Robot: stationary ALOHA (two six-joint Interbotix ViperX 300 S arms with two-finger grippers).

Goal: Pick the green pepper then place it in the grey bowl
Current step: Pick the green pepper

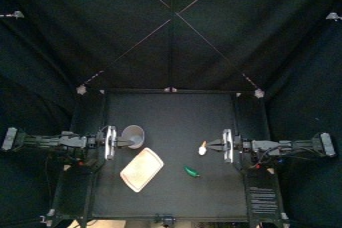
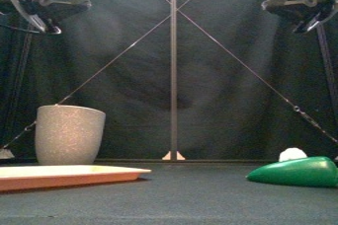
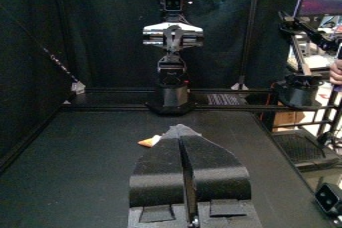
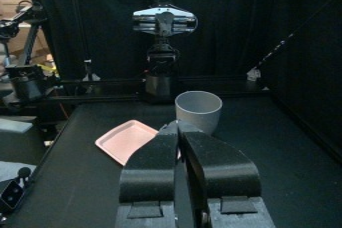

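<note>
The green pepper (image 2: 298,172) lies on its side on the black desk (image 1: 174,112), toward the front and right of the middle. It is a smooth, glossy wedge that tapers to a point. It touches nothing. The flat pink tray (image 1: 142,169) is a short way to its left, a shallow matte rectangle with rounded corners and a low raised rim, set at an angle. Behind the tray stands the grey bowl (image 2: 69,133), a tall, stone-like speckled cup, upright, widening slightly toward its round mouth. A small white toy (image 1: 203,148) with an orange tip rests behind the pepper, near the right arm.

The left gripper (image 3: 181,130) hovers at the left side of the desk, its jaws pressed together with only a thin seam between them, gripping nothing. The right gripper (image 4: 178,128) faces it from the right side, its jaws likewise closed and empty.
</note>
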